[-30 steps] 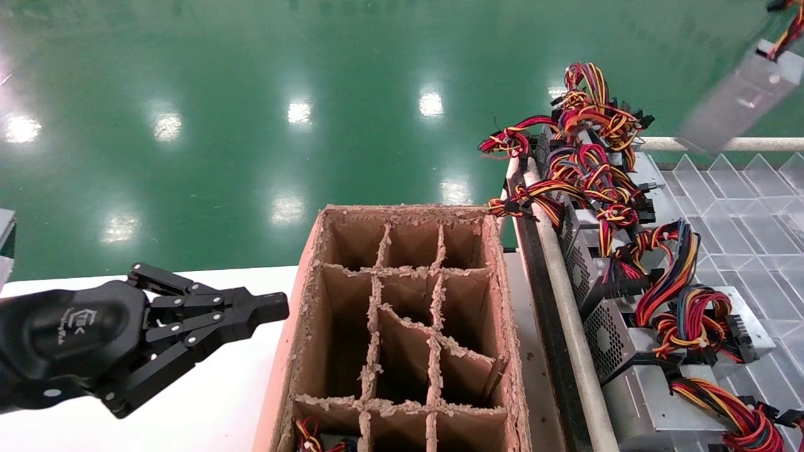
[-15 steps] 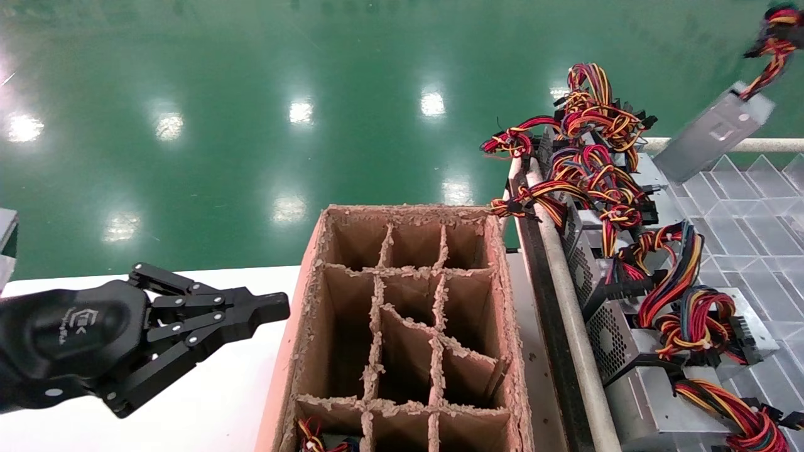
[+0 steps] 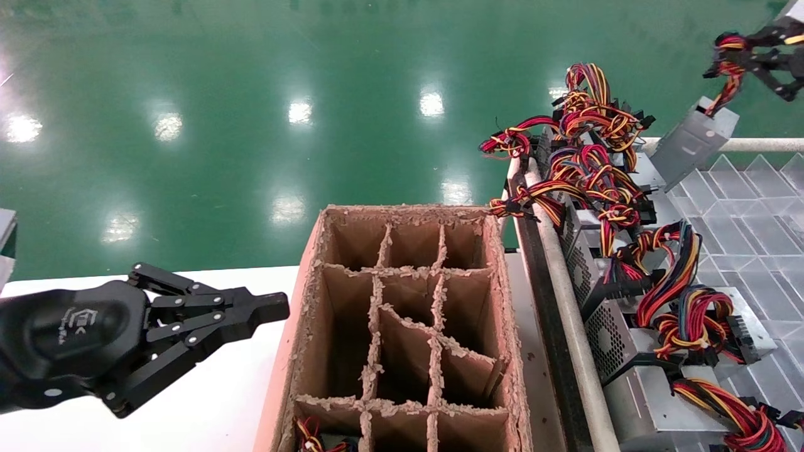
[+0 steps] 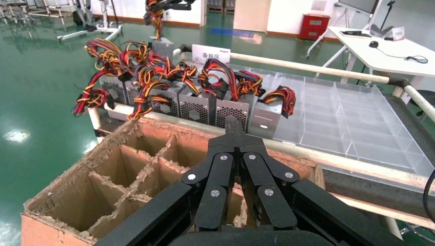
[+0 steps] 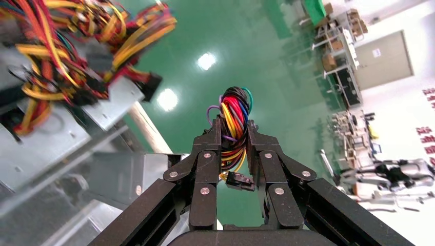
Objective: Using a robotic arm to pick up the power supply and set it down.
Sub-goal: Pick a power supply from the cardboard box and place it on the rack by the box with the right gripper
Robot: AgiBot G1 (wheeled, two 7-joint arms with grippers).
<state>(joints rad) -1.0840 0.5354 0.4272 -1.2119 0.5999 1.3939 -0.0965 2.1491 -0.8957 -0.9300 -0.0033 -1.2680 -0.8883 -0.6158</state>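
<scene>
Since a second ago the power supply (image 3: 692,139) has swung from 1 o'clock at the frame's corner down and inward toward the far side of the clear divided tray (image 3: 741,207), and my right gripper (image 3: 747,53) has come into the head view at 2 o'clock. Nothing else has shifted.

Largest first: the brown cardboard divider box (image 3: 402,314) sits at 6 o'clock with its cells open; only coloured wires peek from a near cell at its bottom edge. On the tray at 3 to 5 o'clock I count a row of other supplies (image 3: 634,351) with their tangled wire looms, lying against the rail.

My left gripper (image 3: 267,307) hangs parked at 8 o'clock over the white table (image 3: 207,402), fingers pressed together on nothing.

As for my working claw, the right wrist view shows its fingers pinched on the wire bundle (image 5: 233,123), not on the metal case. The silver box dangles below from those wires, tilted, its lower end near the rail and the far end of the row; I cannot tell whether it touches them.

I judge the pick-up done and the carry under way. What is left is the set-down and release. Hung by its wires, the box may swing, so I'd lower gently
</scene>
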